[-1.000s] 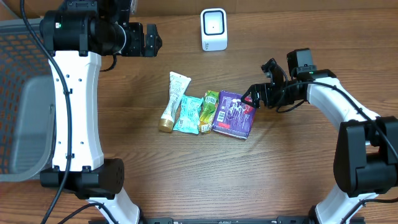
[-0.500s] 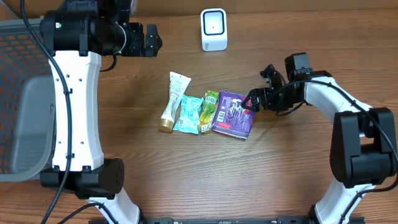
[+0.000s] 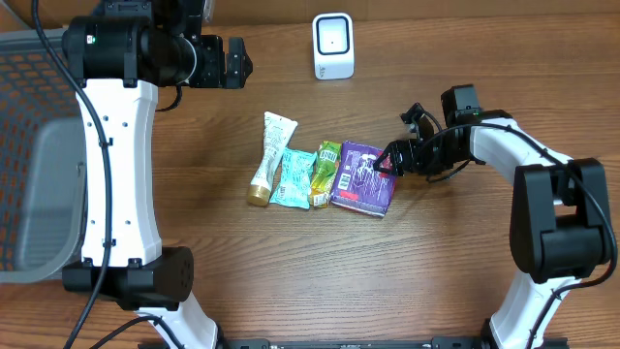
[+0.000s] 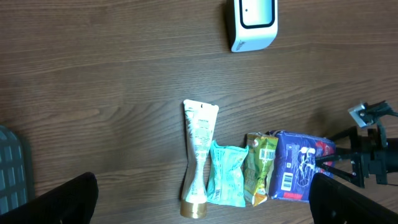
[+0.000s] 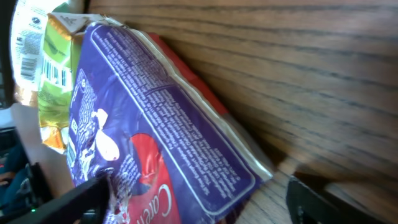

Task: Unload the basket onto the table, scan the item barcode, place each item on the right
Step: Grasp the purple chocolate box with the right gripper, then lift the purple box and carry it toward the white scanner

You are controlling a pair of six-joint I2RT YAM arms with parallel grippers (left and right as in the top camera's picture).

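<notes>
One wooden table point(image 3: 436, 271) fills the overhead view, with a grey mesh surface point(image 3: 39, 194) running along its left edge. Two arms work over it. The left arm point(image 3: 116, 174) rises tall on the left side, and the right arm point(image 3: 542, 174) bends in low from the right.

One white scanner point(image 3: 333, 46) stands near the far edge, well apart from everything else. Bare wood lies open all round it, across the whole near half of the table, and to the right of the goods.

Four items lie side by side in a row at the middle. From right to left they are one purple packet point(image 3: 363, 177), one green and yellow packet point(image 3: 325, 173), one teal packet point(image 3: 294, 178) and one white tube point(image 3: 269, 155) with a gold cap. Each touches or overlaps the one beside it, so only the row's outer edges are free. The purple packet's right edge faces open wood.

The left gripper point(image 3: 235, 64) hangs high near the far left, with its jaws wide apart and nothing between them. The right gripper point(image 3: 392, 160) is at the purple packet's upper right corner. Its jaws are apart, one finger on each side of that corner. Whether either finger touches the wrapper I cannot tell.

One barcode point(image 4: 286, 182) shows on the purple packet's face in the left wrist view.
</notes>
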